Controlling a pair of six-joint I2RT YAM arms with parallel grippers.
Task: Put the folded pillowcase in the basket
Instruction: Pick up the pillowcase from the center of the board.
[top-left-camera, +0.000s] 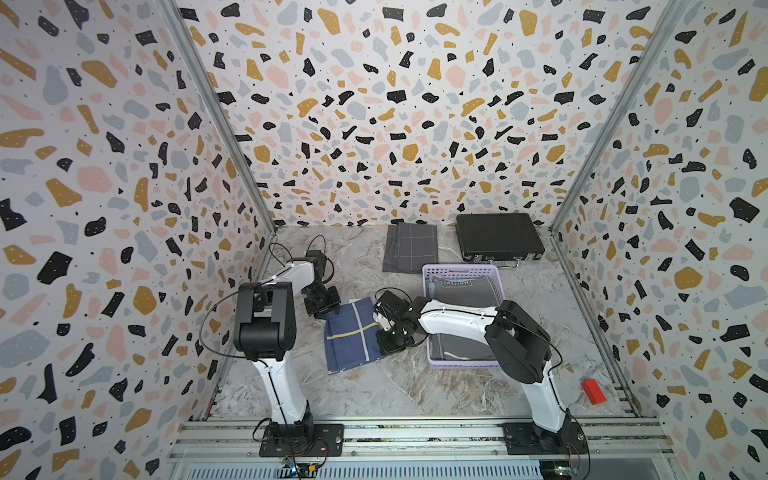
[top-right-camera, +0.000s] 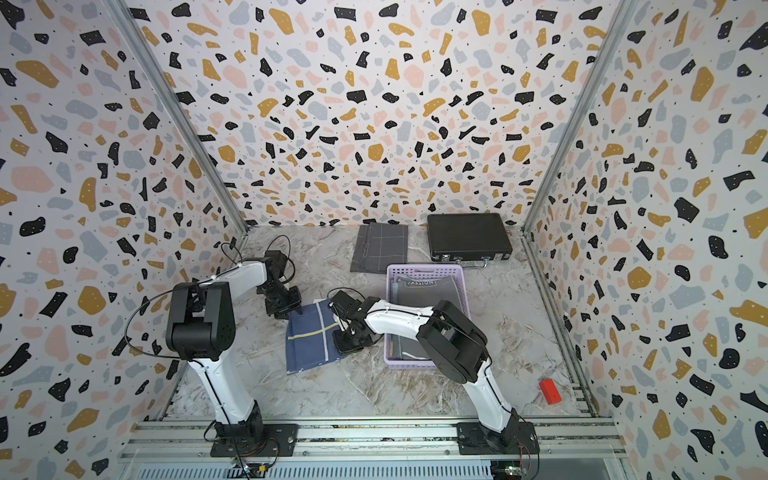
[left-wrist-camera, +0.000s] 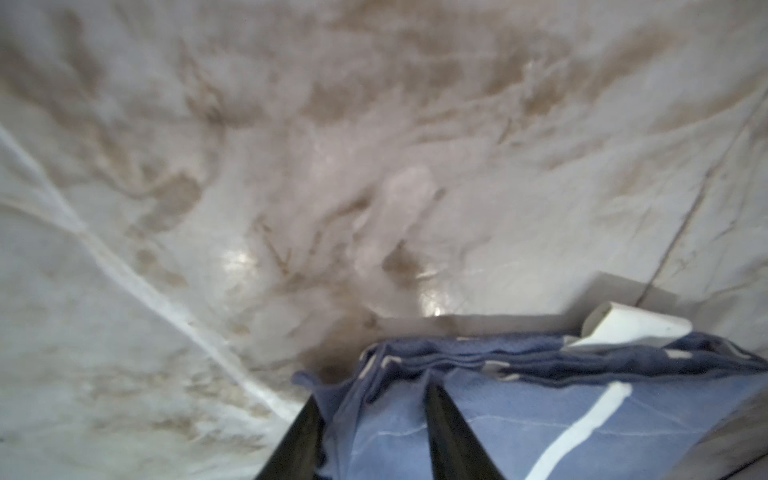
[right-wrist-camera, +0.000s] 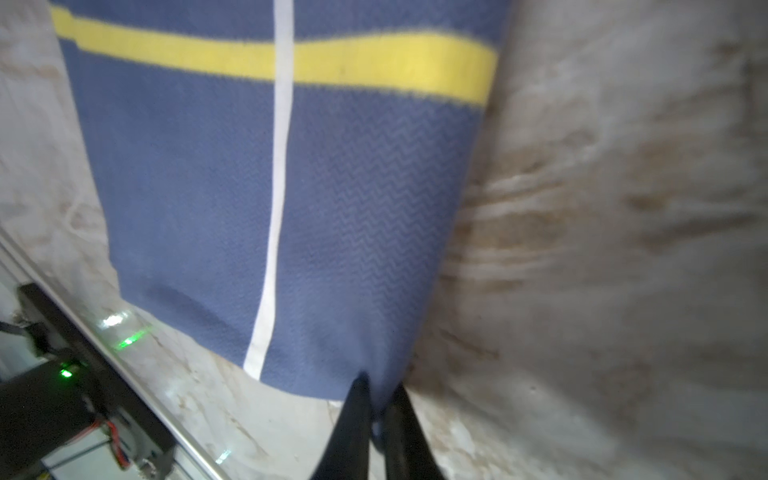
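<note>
The folded pillowcase (top-left-camera: 351, 338) (top-right-camera: 309, 340) is blue with a yellow and a white stripe and lies on the marble table, left of the basket. My left gripper (top-left-camera: 327, 308) (top-right-camera: 287, 309) sits at its far left corner. In the left wrist view this gripper (left-wrist-camera: 371, 392) has bunched blue cloth (left-wrist-camera: 519, 415) between its fingers. My right gripper (top-left-camera: 383, 343) (top-right-camera: 338, 338) is at the pillowcase's right edge. In the right wrist view it (right-wrist-camera: 380, 382) pinches the cloth's (right-wrist-camera: 332, 187) edge. The lilac basket (top-left-camera: 426, 299) (top-right-camera: 390, 291) stands to the right, partly hidden by my right arm.
Grey folded cloth (top-left-camera: 469, 291) lies inside the basket. A grey checked cloth (top-left-camera: 411, 253) and a black hard case (top-left-camera: 498, 237) lie at the back. A red block (top-left-camera: 593, 391) sits near the front right. A small white label sticks out from the folds at the pillowcase's far edge.
</note>
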